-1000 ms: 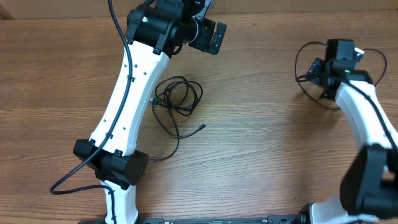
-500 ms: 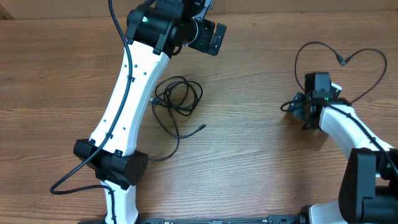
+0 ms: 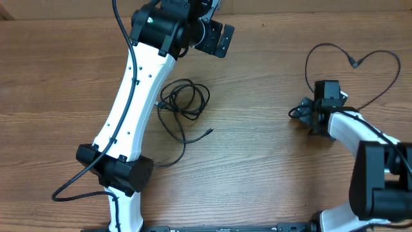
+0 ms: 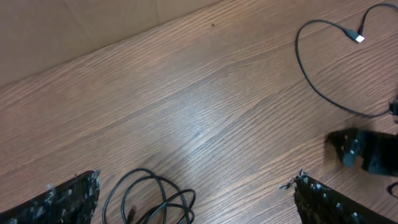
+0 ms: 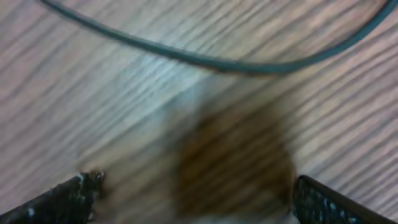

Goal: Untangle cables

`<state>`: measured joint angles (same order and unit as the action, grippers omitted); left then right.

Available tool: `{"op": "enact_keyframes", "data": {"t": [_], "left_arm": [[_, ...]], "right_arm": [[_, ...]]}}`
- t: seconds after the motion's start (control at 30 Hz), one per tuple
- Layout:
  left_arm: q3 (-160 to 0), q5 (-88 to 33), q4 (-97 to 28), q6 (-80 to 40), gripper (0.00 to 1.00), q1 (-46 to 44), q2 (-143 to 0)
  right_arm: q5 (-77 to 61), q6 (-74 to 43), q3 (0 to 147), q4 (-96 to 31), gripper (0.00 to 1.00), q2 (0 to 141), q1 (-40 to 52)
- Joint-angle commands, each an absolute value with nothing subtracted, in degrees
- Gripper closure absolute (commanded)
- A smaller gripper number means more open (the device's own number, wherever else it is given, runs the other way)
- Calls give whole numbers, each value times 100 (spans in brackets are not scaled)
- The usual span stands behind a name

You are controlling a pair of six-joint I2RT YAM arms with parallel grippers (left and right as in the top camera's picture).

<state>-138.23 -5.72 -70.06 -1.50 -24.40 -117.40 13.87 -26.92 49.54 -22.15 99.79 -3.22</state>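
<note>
A coiled black cable (image 3: 185,100) lies on the wooden table beside my left arm, one loose end trailing toward the front. It also shows at the bottom of the left wrist view (image 4: 155,198). My left gripper (image 3: 219,40) is open and empty, raised above the table (image 4: 196,182) behind that coil. A second black cable (image 3: 329,46) lies spread in a wide open loop at the back right, its plug end (image 4: 358,37) pointing into the loop. My right gripper (image 3: 302,114) is low over the table just in front of that loop, open and empty (image 5: 196,182). A stretch of that cable (image 5: 217,63) lies ahead of its fingers.
The table's far edge (image 4: 93,46) meets a plain beige surface behind it. My left arm's white link (image 3: 132,96) crosses the table just left of the coil. My right arm (image 3: 360,129) comes in from the front right.
My right gripper has moved from over the back-right cable toward the front and left. That cable still lies spread in a wide loop. The left arm and the coil have not moved.
</note>
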Motion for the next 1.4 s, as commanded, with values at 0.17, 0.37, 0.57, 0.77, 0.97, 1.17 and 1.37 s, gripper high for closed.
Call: {"op": "enact_keyframes", "data": {"t": [0.17,0.37,0.57,0.77,0.97,1.17,1.37], "left_arm": [[-13799,-534,-7006,-121,0,-2471,-11692],[-13799,-537,-7006,-121,0,-2471,-11692],[-13799,-537,-7006,-121,0,-2471,-11692],[-13799,-537,-7008,-121,0,-2471,-11692],[-13799,-537,-7004,-30,0,-2471,-11692],[-13799,-537,-6993,-16,0,-2471,-11692],[-13799,-539,-6923,-19,0,-2471,-11692]], "right_arm": [[930,-2770,4790,-2086,17,10847,-362],[930,-2770,4790,-2093,96,10847,-362],[937,-2766,4790,-1959,96,10857,-366],[928,-2764,4790,-1476,96,11183,-646],[510,-2534,4871,-1007,96,11701,-1190],[423,-1697,5395,-980,96,12101,-1686],[596,-672,6403,-1354,96,12372,-1852]]}}
